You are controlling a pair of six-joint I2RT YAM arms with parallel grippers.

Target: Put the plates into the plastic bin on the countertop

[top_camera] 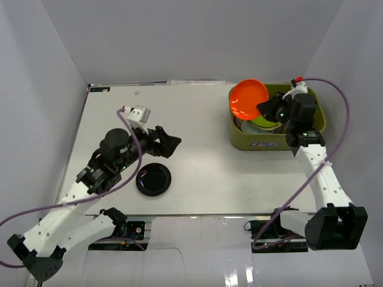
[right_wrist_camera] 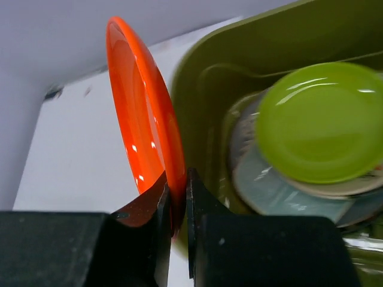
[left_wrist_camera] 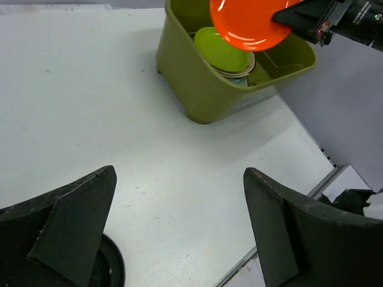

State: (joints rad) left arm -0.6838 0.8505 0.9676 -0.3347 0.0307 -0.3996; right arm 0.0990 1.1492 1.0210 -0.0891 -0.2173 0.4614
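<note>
Right claw (right_wrist_camera: 176,182) pinches the orange-red plate (right_wrist_camera: 140,119) tilted over the plastic bin (right_wrist_camera: 203,89); left claw (left_wrist_camera: 179,173) spread above the countertop (left_wrist_camera: 90,89).

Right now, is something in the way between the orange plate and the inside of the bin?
Nothing visible. The right gripper holds the orange plate tilted over the bin rim; inside, the lime green plate lies on top.

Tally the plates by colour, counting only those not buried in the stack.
Orange plate: 1
Lime green plate: 1
Black plate: 1
Total: 3
Buried plates under the lime one cannot be counted.
</note>
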